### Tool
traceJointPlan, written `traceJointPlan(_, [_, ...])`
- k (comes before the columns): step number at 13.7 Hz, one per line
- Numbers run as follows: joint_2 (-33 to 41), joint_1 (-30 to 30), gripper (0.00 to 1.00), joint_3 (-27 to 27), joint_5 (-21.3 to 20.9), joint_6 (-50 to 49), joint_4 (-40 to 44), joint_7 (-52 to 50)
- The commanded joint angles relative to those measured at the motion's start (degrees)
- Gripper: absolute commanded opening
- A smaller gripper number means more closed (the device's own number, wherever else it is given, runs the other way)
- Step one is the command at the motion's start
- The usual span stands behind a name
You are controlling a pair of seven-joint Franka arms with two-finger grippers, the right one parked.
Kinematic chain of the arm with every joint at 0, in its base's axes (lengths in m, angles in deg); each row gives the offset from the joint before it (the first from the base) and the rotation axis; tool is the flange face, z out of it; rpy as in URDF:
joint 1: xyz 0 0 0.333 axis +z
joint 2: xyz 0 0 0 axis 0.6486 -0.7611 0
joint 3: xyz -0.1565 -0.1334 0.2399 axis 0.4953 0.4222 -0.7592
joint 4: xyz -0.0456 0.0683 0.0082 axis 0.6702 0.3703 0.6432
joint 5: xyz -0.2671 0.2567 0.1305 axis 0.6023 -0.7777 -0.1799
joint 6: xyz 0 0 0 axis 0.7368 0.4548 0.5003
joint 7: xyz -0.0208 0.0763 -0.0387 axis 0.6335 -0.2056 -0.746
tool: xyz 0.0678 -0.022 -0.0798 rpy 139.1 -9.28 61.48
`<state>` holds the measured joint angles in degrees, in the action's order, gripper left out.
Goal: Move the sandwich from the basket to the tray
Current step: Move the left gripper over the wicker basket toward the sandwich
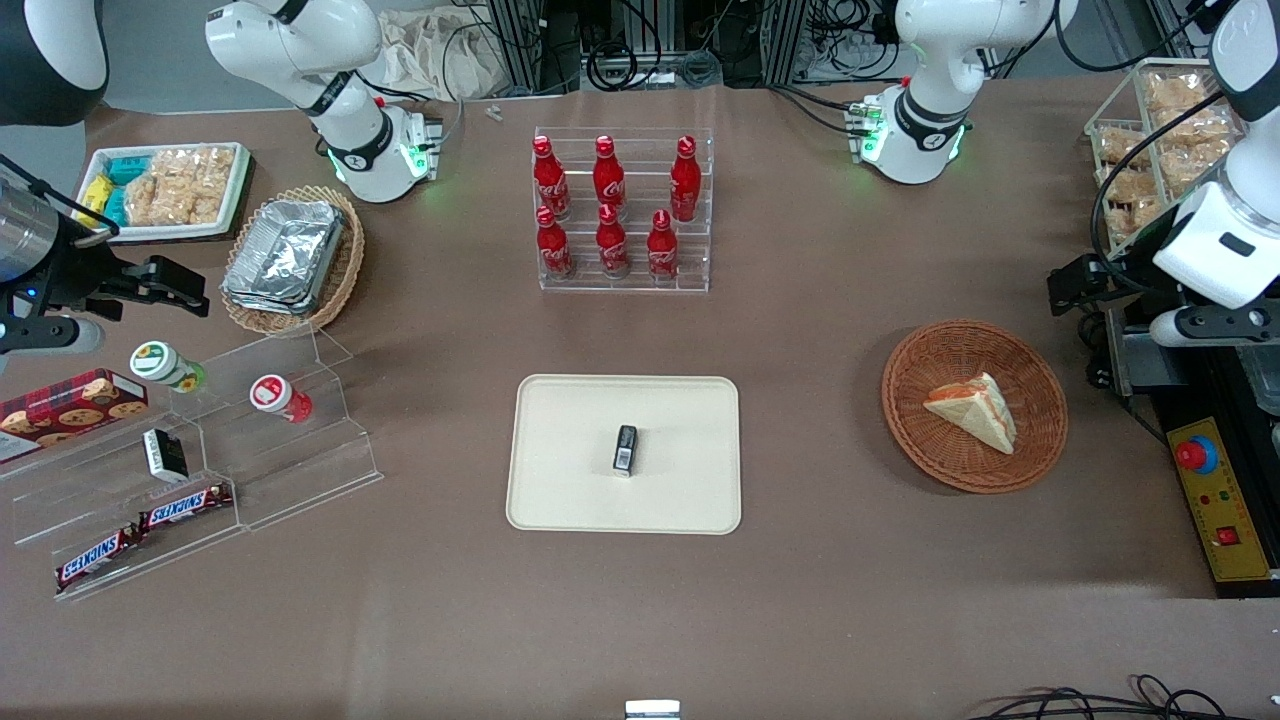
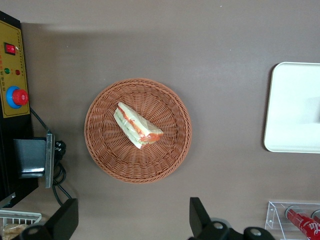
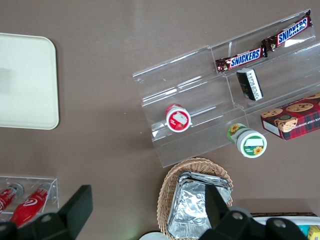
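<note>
A triangular sandwich point(image 1: 975, 407) lies inside the round reddish-brown wicker basket point(image 1: 1040, 385) on the brown table point(image 1: 820, 300), toward the working arm's end. The left arm's end effector point(image 2: 134, 222) hangs above the table beside the basket, fingers point(image 2: 199, 214) spread wide and holding nothing. The cream tray point(image 1: 560, 500), well apart from the basket, carries a small black object point(image 1: 625, 449).
</note>
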<state>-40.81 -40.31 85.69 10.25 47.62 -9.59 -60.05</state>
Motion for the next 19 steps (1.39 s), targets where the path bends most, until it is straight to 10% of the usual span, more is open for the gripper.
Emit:
traceJointPlan(1, [-0.06,-0.04,1.0,0.09,-0.6,0.07,0.4,0.7])
traceJointPlan(8, [-0.24,0.05,1.0,0.18,-1.39,-0.63,0.75,-4.29])
traceJointPlan(19, [-5.86,0.14,1.0,-0.96,-2.27,12.51,-12.41,-53.24])
